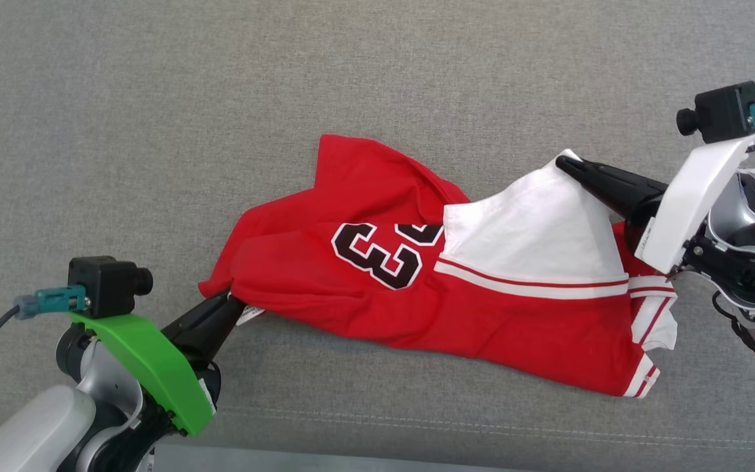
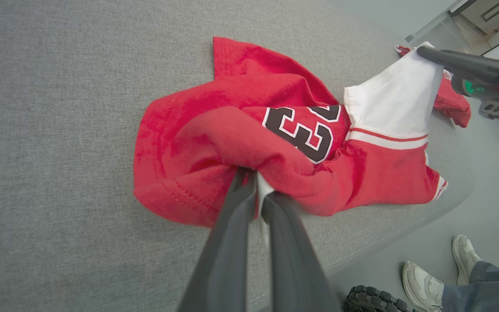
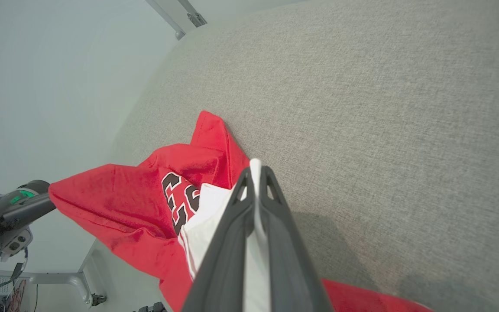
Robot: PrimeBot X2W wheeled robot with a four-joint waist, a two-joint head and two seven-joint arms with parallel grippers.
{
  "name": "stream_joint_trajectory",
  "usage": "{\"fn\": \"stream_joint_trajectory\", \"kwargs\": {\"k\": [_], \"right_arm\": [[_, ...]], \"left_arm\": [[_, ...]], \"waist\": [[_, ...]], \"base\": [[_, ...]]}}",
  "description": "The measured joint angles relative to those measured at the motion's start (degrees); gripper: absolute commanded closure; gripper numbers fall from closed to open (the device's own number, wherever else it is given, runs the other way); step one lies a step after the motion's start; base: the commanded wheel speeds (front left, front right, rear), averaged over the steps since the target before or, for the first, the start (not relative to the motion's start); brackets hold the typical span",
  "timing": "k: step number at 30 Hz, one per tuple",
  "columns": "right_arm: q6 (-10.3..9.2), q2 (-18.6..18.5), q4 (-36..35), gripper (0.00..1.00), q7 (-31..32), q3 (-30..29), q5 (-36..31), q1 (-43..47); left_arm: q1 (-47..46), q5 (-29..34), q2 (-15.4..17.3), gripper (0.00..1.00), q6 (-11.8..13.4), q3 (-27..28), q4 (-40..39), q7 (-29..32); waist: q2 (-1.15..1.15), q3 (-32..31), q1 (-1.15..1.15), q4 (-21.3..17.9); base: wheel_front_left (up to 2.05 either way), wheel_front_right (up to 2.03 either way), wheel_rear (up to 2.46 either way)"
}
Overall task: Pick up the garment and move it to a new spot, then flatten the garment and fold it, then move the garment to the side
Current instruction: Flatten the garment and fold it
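left gripper (image 1: 232, 303) clamped on the red near-left end of garment (image 1: 482, 321) | right gripper (image 1: 566, 164) clamped on its white far-right corner | garment lies bunched on grey surface (image 1: 154, 131), long axis left-right between both | likely next: pull apart to flatten

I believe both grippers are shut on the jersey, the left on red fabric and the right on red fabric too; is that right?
Not quite: the right gripper is shut on the white panel of the jersey, not red fabric, as the right wrist view shows. The left gripper does hold red fabric.
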Motion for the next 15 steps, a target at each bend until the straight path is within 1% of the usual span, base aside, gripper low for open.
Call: {"fn": "stream_joint_trajectory", "kwargs": {"k": [3, 7, 11, 15], "right_arm": [[0.32, -1.12, -1.93, 1.00, -1.89, -0.25, -0.01, 1.99], [0.44, -1.26, -4.92, 1.00, -6.38, -2.97, 1.22, 6.95], [0.45, 0.99, -10.03, 1.00, -11.99, -6.39, 5.35, 13.56], [0.44, 2.60, -16.82, 1.00, -16.73, -8.89, 8.11, 21.23]], "left_arm": [[0.80, -0.41, 0.05, 1.00, 0.26, 0.43, 0.42, -0.69], [1.35, -0.41, 0.24, 1.00, 0.36, 0.53, 1.00, -1.43], [2.83, -0.31, 1.64, 1.00, 0.43, 0.59, -0.35, -1.98], [5.63, -0.21, 4.61, 1.00, 0.60, 0.55, -2.89, -1.93]], "waist": [[0.00, -0.58, 0.00, -0.77], [0.00, -1.87, 0.00, -1.48], [0.00, -3.55, 0.00, -2.15], [0.00, -5.29, 0.00, -3.11]], "base": [[0.00, 0.00, 0.00], [0.00, 0.00, 0.00], [0.00, 0.00, 0.00], [0.00, 0.00, 0.00]]}}
